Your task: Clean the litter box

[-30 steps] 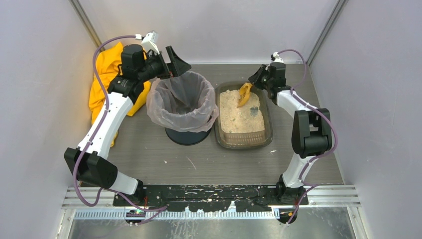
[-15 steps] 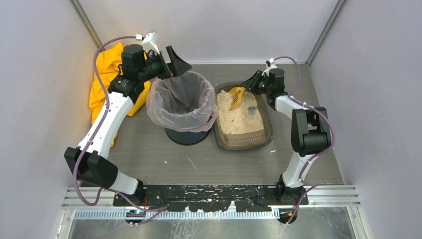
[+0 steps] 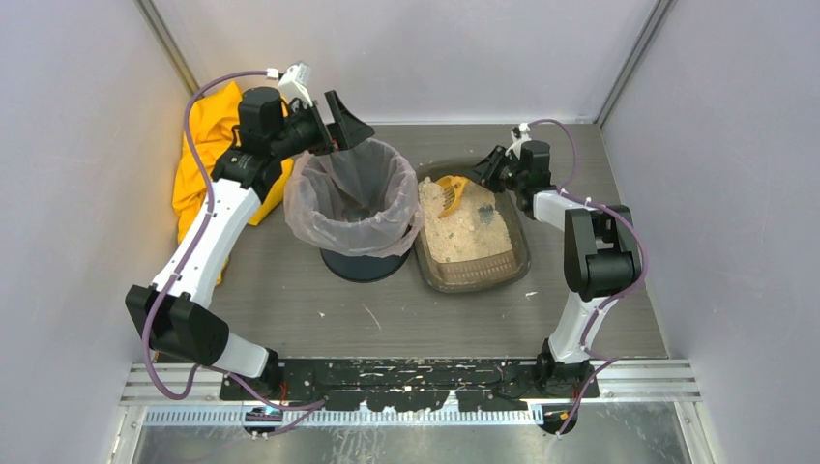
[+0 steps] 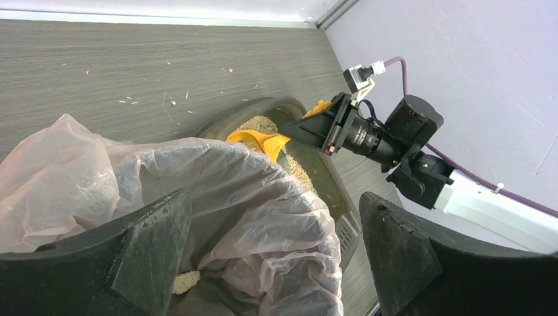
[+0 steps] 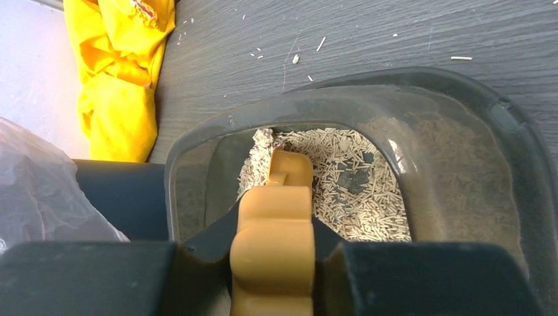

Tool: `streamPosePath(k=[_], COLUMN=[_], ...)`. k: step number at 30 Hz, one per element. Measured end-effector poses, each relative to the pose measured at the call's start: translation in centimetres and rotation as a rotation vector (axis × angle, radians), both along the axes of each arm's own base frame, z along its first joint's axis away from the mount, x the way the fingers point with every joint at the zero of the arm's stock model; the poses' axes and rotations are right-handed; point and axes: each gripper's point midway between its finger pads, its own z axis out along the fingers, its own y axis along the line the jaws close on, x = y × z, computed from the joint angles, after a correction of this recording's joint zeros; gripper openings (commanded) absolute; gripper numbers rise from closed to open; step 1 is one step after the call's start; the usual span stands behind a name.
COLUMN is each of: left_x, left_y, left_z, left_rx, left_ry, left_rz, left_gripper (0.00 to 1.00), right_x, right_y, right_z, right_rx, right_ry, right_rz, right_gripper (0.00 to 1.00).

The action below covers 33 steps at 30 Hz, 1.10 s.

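The litter box (image 3: 474, 263) sits on the counter (image 3: 290, 300), just right of the bagged bin (image 3: 356, 198); the right end effector (image 3: 483, 177) is clamped on the orange scoop (image 3: 451, 194) over the box's far left corner, its blade seemingly touching litter; the left end effector (image 3: 334, 124) hangs spread wide at the bin's far rim.

Bright, even light; soft shadows, sharp focus.

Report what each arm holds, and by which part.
Right fingers clamp the scoop by its handle; left fingers are open, holding nothing.
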Motion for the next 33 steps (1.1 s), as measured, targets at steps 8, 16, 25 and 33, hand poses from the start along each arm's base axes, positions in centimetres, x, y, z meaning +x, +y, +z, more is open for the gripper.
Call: streamPosePath(k=[8,16,25,33], left_x=[-0.1,0.0,0.3,0.3], left_y=[-0.2,-0.2,-0.4,-0.4], left_z=[0.1,0.1,-0.1,-0.1], left_rx=[-0.002,-0.007,-0.010,-0.010], left_ry=[-0.001,-0.004,-0.002,-0.001], left_rz=[-0.008,-0.008,-0.011,-0.012], left_gripper=[0.97,0.97,0.97,0.97], right_x=[-0.3,-1.1,-0.7,-0.4], right_y=[0.1,-1.3,0.8,2.1], right_z=[0.2,-0.3,-1.4,-1.1], right_rx=[0.042,0.117,0.152,0.212], right_ry=[0.012,0.077,0.079,0.076], right_rz=[0.008,0.004,0.056,0.089], right_gripper=[0.01,0.01,0.01,0.01])
